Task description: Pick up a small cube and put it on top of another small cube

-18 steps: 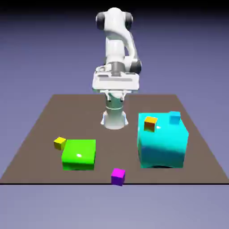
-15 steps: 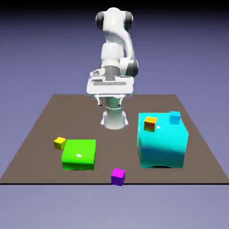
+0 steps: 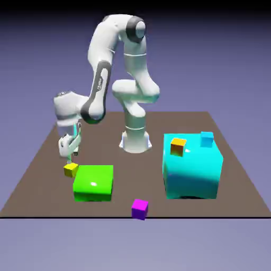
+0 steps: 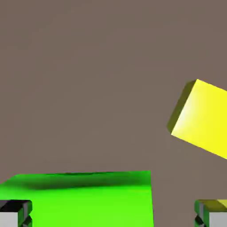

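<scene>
The yellow cube [image 3: 70, 170] sits on the tabletop [image 3: 135, 190], at the exterior view's left, just beside the green block [image 3: 93, 183]. It lies flat but turned: in the hand view its edges run at a slant to those of the green block. Being a cube, it shows no long axis. The hand [image 4: 113, 217] is open, its fingertips wide apart, near the yellow cube. The hand view's right edge cuts off part of that cube, and its bottom edge cuts off the green block. The blue cube [image 3: 207, 139] rests atop the cyan block [image 3: 191, 172], near the orange cube [image 3: 178, 147]; its lower edge blends into the block's similar colour.
</scene>
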Robot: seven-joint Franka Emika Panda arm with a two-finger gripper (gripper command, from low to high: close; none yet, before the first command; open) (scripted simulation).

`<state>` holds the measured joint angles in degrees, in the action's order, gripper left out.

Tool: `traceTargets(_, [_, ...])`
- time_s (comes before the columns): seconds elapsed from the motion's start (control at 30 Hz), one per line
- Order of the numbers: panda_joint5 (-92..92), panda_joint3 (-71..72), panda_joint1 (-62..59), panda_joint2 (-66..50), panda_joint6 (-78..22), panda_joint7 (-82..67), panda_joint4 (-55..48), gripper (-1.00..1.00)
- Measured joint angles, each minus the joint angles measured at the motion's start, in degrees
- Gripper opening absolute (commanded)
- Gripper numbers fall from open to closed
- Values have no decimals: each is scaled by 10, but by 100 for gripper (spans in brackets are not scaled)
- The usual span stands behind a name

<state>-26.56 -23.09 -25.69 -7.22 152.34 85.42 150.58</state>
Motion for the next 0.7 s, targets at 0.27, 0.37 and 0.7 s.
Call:
traceTargets(0.27, [-160,91,-71,-133,62,-96,-35,0])
traceTargets(0.37, [-173,100,-76,-143,68,-106,-38,-100])
traceTargets(0.7, [-12,14,61,-6,-22,-45,-41,-100])
